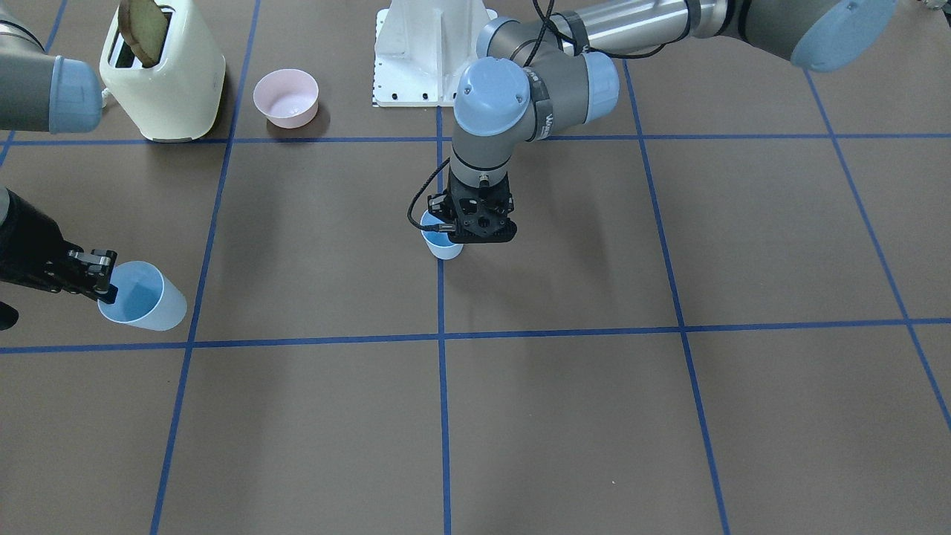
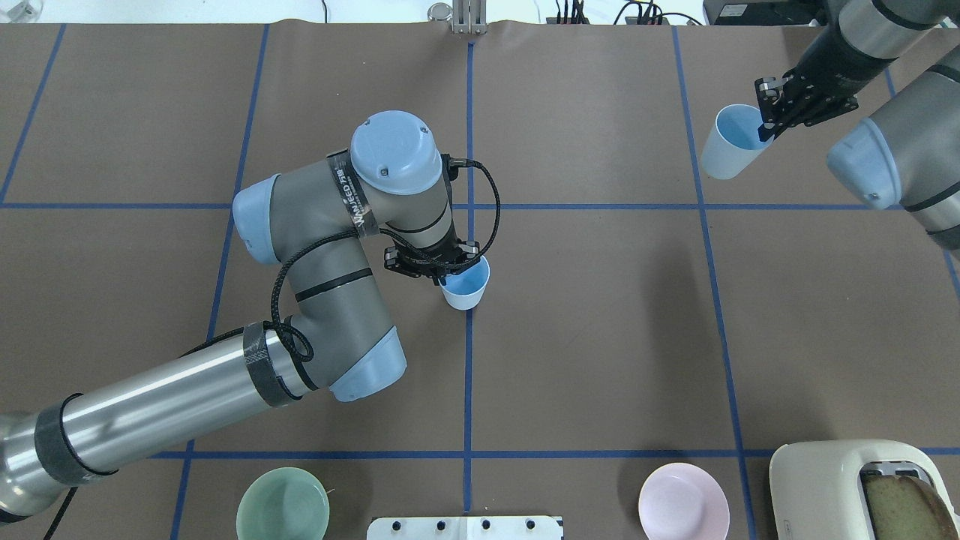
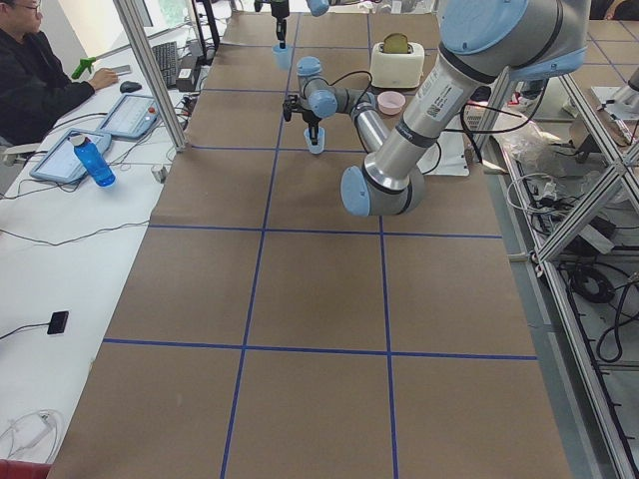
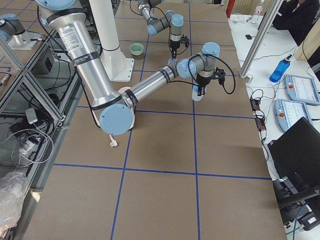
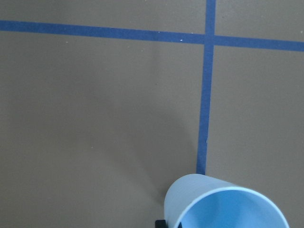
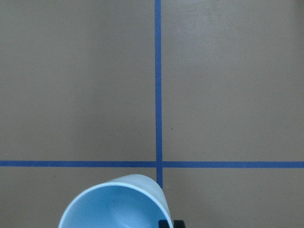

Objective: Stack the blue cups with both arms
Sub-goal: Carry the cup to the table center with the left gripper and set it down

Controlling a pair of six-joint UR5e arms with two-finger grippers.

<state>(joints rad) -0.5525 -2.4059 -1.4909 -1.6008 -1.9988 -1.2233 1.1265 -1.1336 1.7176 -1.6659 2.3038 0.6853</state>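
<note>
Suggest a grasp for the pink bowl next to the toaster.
Take the pink bowl by its rim from straight above, one finger inside the wall and one outside. It sits upright, mouth up, and its round flared wall would likely slip from a side pinch. Pick the rim section away from the toaster, which stands close beside it.

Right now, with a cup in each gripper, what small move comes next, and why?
Probably the right gripper should carry the far cup toward the central cup in the left gripper: each is gripped at its rim, yet they are wide apart.
</note>
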